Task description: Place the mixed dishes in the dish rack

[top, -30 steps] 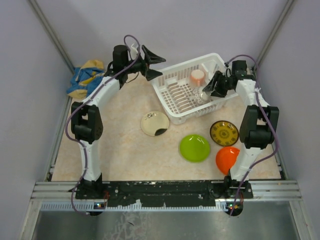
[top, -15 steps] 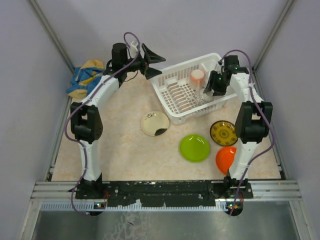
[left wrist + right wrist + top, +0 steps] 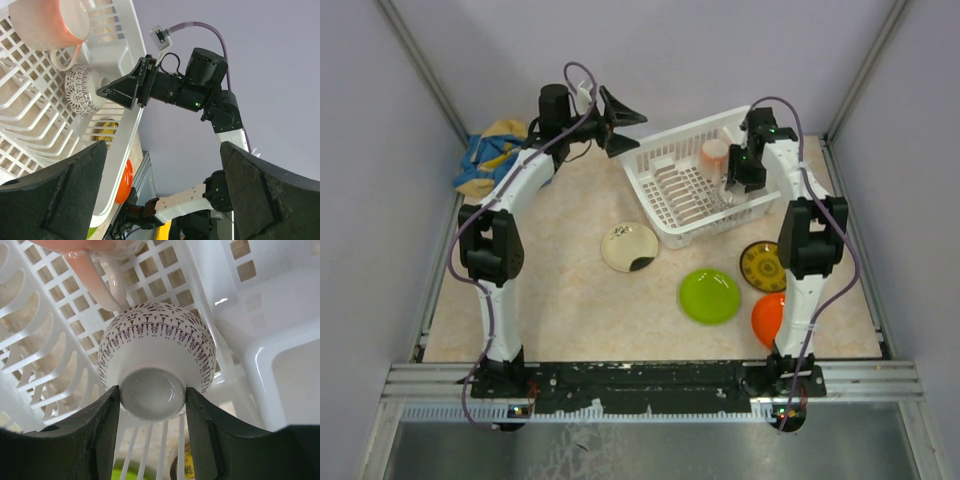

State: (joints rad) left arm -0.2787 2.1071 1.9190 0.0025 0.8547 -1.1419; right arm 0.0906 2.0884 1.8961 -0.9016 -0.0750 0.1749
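The white lattice dish rack (image 3: 652,203) stands at the back right. The pink cup (image 3: 715,153) lies in it. My right gripper (image 3: 741,170) is inside the rack, shut on the foot of the small white patterned bowl (image 3: 157,345), which rests against the lattice floor beside the cup's handle (image 3: 102,277). My left gripper (image 3: 624,124) is open and empty, in the air at the rack's far left corner. The cream plate with a dark patch (image 3: 629,246), the lime-green plate (image 3: 709,296), the orange plate (image 3: 770,318) and the brown-yellow patterned plate (image 3: 764,266) lie on the table.
The blue and yellow cloth (image 3: 490,155) lies bunched at the back left by the wall. My right forearm crosses above the brown-yellow and orange plates. The rack's small solid-walled compartment (image 3: 285,365) is right of the bowl. Metal rails run along both sides.
My right wrist has swung back and to the left over the rack's far right corner, with the bowl still in its jaws. My left arm has barely shifted.
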